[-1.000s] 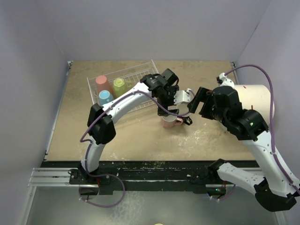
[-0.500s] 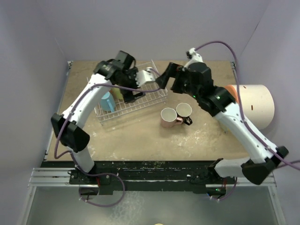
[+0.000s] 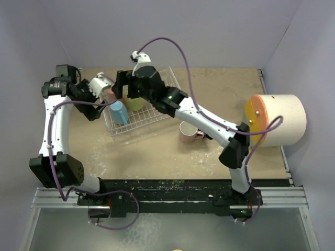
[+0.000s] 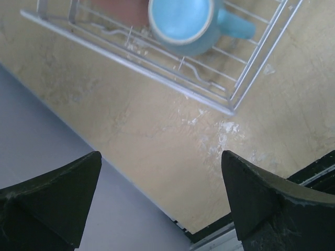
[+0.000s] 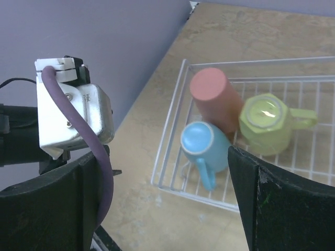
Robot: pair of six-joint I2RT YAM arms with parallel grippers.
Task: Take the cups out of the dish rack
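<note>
Left pincer (image 4: 161, 157) swung leftward, agape outside dish rack (image 4: 157, 77), blue cup (image 4: 183, 21) ahead

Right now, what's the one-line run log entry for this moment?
dish rack: coral-red cup, yellow-green cup, light blue cup inside | table: pink cup | left tool: open, empty | right tool: open, empty

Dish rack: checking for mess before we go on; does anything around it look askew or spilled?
The white wire dish rack sits skewed on the tan table, and whitish smears mark the surface by its corner. Nothing looks broken.
</note>
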